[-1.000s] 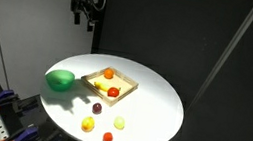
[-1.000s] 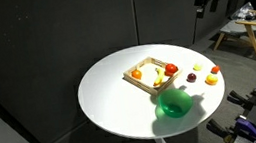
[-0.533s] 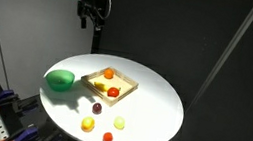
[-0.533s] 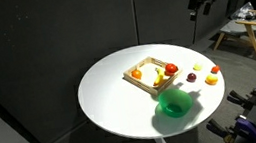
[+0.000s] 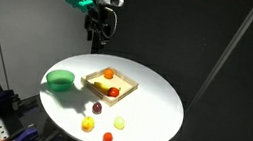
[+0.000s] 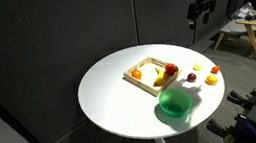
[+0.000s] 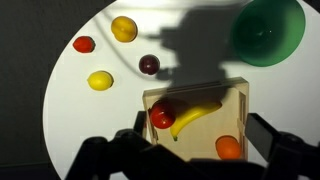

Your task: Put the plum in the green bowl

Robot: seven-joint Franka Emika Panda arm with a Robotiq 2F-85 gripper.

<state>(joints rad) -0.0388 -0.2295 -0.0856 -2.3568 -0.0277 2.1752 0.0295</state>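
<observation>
The plum [image 7: 149, 65] is small and dark purple. It lies on the white round table between the wooden tray and the other loose fruits, and it shows in both exterior views [image 5: 97, 107] [image 6: 190, 76]. The green bowl [image 5: 60, 80] [image 6: 175, 105] [image 7: 267, 30] stands empty near the table edge beside the tray. My gripper [image 5: 98, 26] [image 6: 198, 11] hangs high above the far side of the table, open and empty. In the wrist view the gripper [image 7: 197, 142] looks down over the tray, with its jaws wide apart.
The square wooden tray [image 7: 240, 95] [image 5: 93, 78] [image 6: 144, 67] holds a red fruit [image 7: 162, 117], a banana [image 7: 195, 117] and an orange [image 7: 228, 148]. Two yellow fruits [image 7: 124, 28] [image 7: 100, 80] and a red-orange one [image 7: 84, 44] lie loose near the plum. A wooden chair [image 6: 243, 27] stands behind the table.
The arm has moved in over the table and come down somewhat. The gripper stays open and empty, and the fruits and bowl have not moved.
</observation>
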